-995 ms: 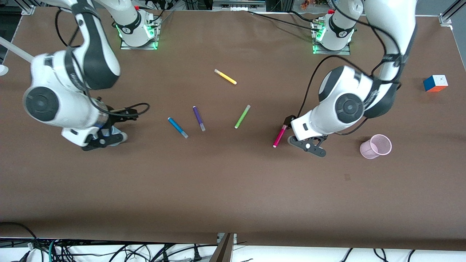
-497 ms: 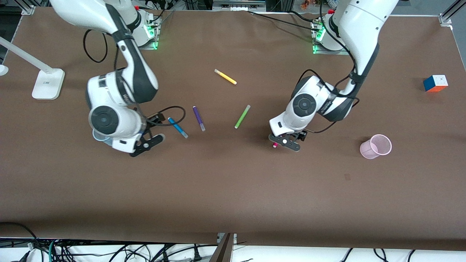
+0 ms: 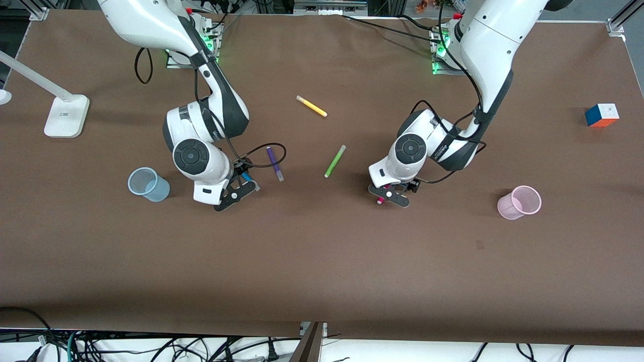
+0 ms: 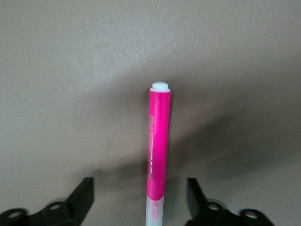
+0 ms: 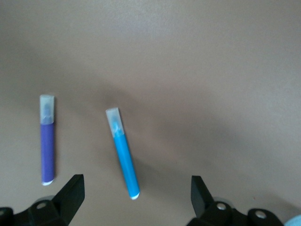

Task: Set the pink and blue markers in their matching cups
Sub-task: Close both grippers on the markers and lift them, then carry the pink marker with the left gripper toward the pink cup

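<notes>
On a brown table, the left gripper straddles the magenta-pink felt marker with fingers spread, the pen's length running between them, while the right gripper, fingers also apart, hangs over the bright blue felt marker lying beside a dark purple pen.

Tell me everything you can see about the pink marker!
The pink marker is a slim magenta pen with a small white tip at one end and a pale see-through cap at the other. It looks like smooth plastic with faint writing along its side. It lies flat on the brown table, between the open fingers of the left gripper; no finger visibly touches it. The pink cup stands apart from it.
</notes>
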Available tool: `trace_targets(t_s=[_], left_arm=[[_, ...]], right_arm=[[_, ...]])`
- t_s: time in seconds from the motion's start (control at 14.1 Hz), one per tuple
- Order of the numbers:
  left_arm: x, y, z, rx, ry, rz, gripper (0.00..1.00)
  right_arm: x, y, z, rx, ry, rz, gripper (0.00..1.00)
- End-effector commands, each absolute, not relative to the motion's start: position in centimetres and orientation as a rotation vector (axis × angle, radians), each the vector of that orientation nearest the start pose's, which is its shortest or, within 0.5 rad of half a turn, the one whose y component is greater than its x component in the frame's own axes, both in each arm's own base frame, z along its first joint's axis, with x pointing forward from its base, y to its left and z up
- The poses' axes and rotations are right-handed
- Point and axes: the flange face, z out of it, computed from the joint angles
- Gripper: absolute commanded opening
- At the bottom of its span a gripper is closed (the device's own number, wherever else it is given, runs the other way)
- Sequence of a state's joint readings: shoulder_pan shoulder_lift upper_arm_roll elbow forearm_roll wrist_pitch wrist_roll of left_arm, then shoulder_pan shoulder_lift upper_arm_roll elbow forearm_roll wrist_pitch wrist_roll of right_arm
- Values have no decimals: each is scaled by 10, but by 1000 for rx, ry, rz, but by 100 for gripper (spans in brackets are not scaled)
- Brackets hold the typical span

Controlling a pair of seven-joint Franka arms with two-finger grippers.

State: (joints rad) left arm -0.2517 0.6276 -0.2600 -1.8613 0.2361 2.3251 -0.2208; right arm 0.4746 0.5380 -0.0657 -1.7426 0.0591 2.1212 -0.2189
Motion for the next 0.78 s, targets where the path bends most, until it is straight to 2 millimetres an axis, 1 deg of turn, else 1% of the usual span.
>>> trace_targets(t_s=[0.0,0.07,0.14,0.28,0.36,0.43,0.5,0.57,0.71], left_arm=[[545,-298,172,-3005,621,171,48],[545,-296,172,-3008,610,174,24],[545,-294,171,-3007,602,183,0],[547,-290,175,-3018,575,189,0],[547,-290,178,-3020,564,187,0],[549,-289,184,-3016,555,189,0],[552,-282,192,-3003,544,211,0],[554,-275,205,-2989,538,231,0],[560,-256,239,-2970,556,272,0]], right_arm=[[585,267,245,-2993,-916,160,100],[585,267,239,-2996,-913,136,100],[582,270,230,-2999,-907,117,100],[574,277,215,-3005,-896,90,100],[570,275,210,-3007,-895,87,100],[568,275,206,-3009,-888,78,100],[566,277,203,-3019,-857,63,100],[562,283,198,-3023,-847,56,100],[559,285,193,-3023,-850,58,100]])
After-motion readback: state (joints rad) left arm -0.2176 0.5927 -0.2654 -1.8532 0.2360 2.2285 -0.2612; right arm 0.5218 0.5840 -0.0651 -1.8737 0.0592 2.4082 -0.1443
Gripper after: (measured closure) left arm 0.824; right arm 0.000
